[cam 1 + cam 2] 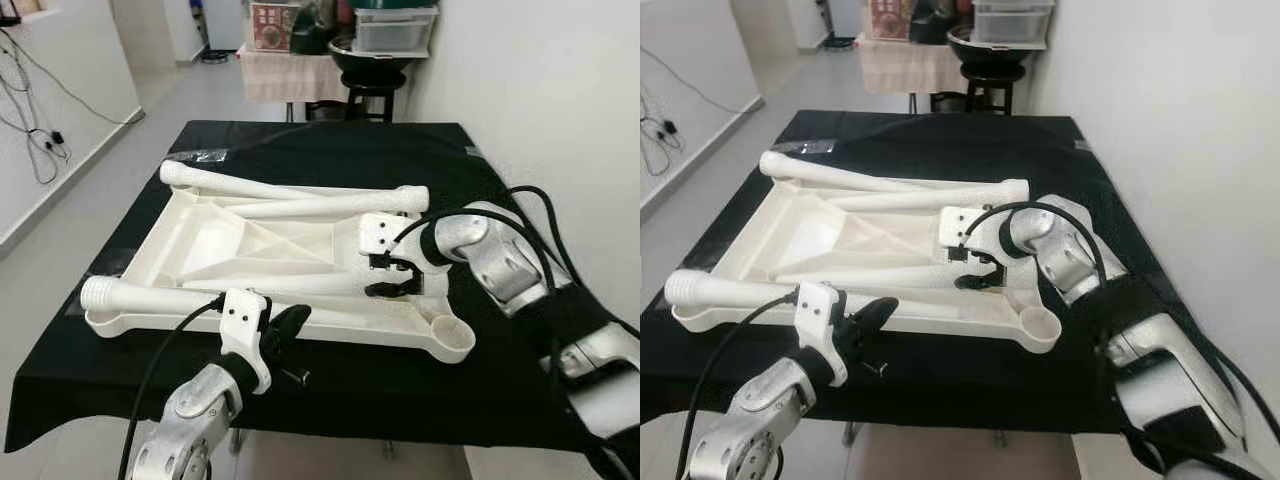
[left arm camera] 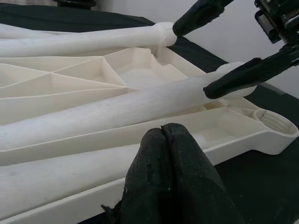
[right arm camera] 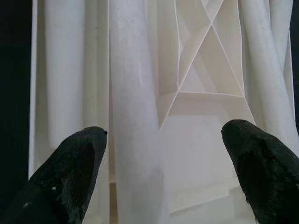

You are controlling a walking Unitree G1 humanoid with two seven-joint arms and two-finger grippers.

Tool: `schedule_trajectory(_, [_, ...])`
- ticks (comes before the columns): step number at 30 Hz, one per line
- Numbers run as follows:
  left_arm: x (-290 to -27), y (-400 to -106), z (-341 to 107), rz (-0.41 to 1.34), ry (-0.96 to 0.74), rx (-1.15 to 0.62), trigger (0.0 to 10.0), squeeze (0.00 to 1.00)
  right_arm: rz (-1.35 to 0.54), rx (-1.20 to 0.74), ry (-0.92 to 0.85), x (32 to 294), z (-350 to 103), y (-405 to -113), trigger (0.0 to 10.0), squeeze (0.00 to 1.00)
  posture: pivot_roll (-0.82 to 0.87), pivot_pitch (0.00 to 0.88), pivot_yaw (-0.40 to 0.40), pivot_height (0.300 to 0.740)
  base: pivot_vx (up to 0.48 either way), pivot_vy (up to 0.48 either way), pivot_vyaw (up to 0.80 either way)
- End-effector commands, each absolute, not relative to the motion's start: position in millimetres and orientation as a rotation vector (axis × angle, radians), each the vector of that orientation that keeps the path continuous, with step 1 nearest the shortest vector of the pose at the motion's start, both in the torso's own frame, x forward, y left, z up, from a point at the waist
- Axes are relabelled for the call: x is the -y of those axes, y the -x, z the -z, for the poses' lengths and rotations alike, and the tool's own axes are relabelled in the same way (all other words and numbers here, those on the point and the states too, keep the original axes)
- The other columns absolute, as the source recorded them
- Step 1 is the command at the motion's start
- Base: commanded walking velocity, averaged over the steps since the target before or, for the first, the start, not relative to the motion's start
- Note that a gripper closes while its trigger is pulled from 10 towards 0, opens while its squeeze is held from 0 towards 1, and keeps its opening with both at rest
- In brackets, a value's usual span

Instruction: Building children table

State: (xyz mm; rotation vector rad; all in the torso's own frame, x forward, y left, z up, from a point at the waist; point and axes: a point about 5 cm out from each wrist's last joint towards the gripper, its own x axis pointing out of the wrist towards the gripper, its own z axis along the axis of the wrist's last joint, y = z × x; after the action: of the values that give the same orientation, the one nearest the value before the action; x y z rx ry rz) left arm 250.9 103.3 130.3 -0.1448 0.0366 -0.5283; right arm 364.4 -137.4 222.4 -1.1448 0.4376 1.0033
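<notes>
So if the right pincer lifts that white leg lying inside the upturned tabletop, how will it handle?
The leg is a smooth round tube, so it could roll or slip. It looks rigid, probably light plastic. The open right pincer straddles it near one end, so the far end may dip.

The upturned tabletop (image 1: 200, 245) lies on the cloth-covered table (image 1: 330, 385) before me, with table legs (image 1: 290, 207) lying across and inside it. My left gripper (image 1: 285, 335) sits at its near edge, my right gripper (image 1: 395, 275) over its right end. Behind stands a stool (image 1: 372, 95).
</notes>
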Motion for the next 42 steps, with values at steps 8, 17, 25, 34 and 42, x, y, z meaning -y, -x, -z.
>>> schedule_trajectory(8, [-105,-251,-131,0.511,0.131,-0.041,10.0,0.00,-0.866,-0.624,1.396,139,-217,-382,10.0,0.00,0.00,0.000,-0.070,0.740,0.000,0.000,0.00])
schedule_trajectory(17, [-104,-252,-132,0.507,0.134,-0.042,10.0,0.00,-0.928,-0.697,1.419,137,-211,-381,10.0,0.00,-0.02,0.000,-0.072,0.740,0.000,0.000,0.00])
schedule_trajectory(25, [-103,-252,-133,0.504,0.139,-0.040,10.0,0.00,-0.878,-0.767,1.483,127,-191,-385,10.0,0.00,-0.02,0.000,-0.079,0.740,0.000,0.000,0.00])
schedule_trajectory(34, [-102,-254,-133,0.496,0.146,-0.034,10.0,0.00,-0.802,-0.786,1.570,125,-188,-391,0.0,0.00,-0.03,0.000,-0.089,0.740,0.000,0.000,0.00])
schedule_trajectory(42, [-101,-255,-132,0.492,0.149,-0.034,10.0,0.00,-0.802,-0.786,1.576,130,-196,-394,0.0,0.00,-0.03,0.000,-0.090,0.740,0.000,0.000,0.00])
